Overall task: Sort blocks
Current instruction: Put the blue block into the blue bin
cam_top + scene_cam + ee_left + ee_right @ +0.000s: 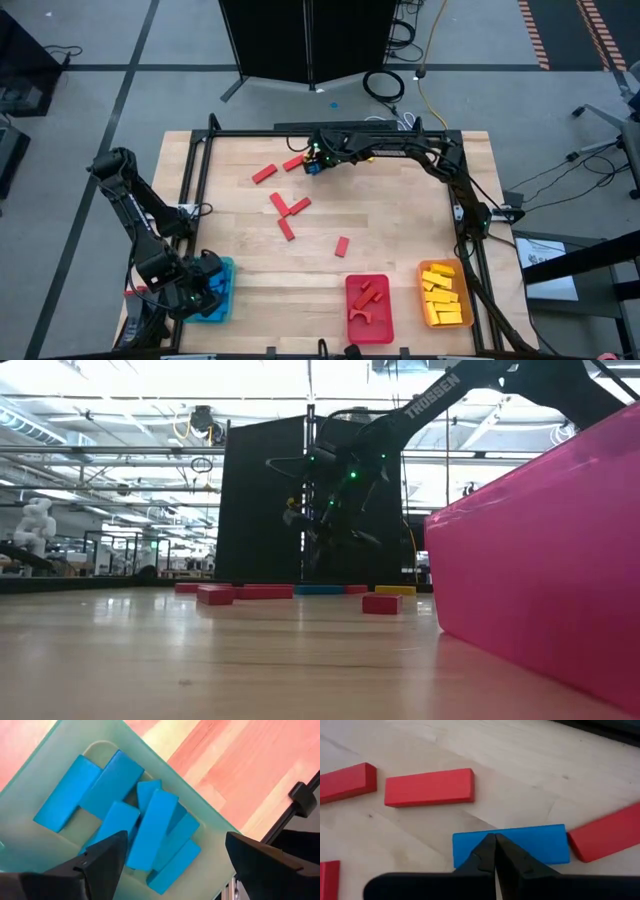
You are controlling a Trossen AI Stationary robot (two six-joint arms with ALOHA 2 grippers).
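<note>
Lying flat on the tabletop [400, 215] near its far edge, at about 12 o'clock from the table's middle, the blue block [512, 843] sits with one red block [607, 836] touching or almost touching one end and another red block [429, 787] just beyond it. The right tool [495, 851] is directly over that blue block with its two fingers pressed together into a closed point, and the block's face shows on both sides of them, so the tool appears to have closed on nothing rather than around the piece. The risk I see is that a lift from here comes up empty, or that the shut tips, if they press down or slide, shove the blue block into its red neighbour and skew both. From the overhead camera the right tool is at 11 o'clock of centre, beside scattered red pieces. The left tool [172, 857] hangs wide open and empty over the blue tray [222, 295] at 8 o'clock, where several blue blocks [150, 827] are piled.
</note>
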